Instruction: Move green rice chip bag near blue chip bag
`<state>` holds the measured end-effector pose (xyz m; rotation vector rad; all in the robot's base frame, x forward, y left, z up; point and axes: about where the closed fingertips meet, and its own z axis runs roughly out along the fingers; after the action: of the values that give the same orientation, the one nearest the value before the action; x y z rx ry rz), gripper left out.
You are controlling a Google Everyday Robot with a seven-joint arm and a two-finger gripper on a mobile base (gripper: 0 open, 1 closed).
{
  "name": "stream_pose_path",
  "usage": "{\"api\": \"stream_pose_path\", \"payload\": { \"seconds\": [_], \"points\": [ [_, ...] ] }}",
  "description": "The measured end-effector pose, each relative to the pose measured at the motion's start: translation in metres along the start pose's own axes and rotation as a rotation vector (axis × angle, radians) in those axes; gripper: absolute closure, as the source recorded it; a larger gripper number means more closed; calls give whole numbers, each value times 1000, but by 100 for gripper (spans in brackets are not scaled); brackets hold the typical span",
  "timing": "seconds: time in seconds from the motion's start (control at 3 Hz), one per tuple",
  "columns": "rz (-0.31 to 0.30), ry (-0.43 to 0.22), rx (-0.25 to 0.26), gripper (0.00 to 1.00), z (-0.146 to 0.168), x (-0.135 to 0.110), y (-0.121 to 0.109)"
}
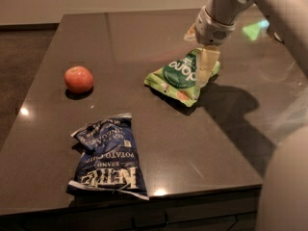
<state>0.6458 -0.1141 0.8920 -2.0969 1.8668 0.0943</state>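
Note:
The green rice chip bag [179, 75] lies on the dark table, right of centre, with its dark green round logo facing up. The blue chip bag [109, 157] lies flat near the table's front edge, to the left and nearer than the green bag. My gripper [206, 69] reaches down from the upper right and sits over the right end of the green bag, its pale fingers [208, 62] touching or just above it.
A red apple [78, 79] sits at the left of the table [144, 32]. The table's front edge runs just below the blue bag. My arm's shadow falls on the table right of the green bag.

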Motion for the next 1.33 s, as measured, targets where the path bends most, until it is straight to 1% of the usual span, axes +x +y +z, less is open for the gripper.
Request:
{"api": "stream_pose_path", "payload": {
  "seconds": [0.33, 0.67, 1.0, 1.33],
  "points": [
    [-80, -4, -58, 0, 13, -1, -1],
    [-135, -5, -87, 18, 18, 0, -1],
    [-164, -7, -95, 41, 17, 2, 2],
    [-186, -13, -99, 64, 14, -2, 7]
  ]
}}
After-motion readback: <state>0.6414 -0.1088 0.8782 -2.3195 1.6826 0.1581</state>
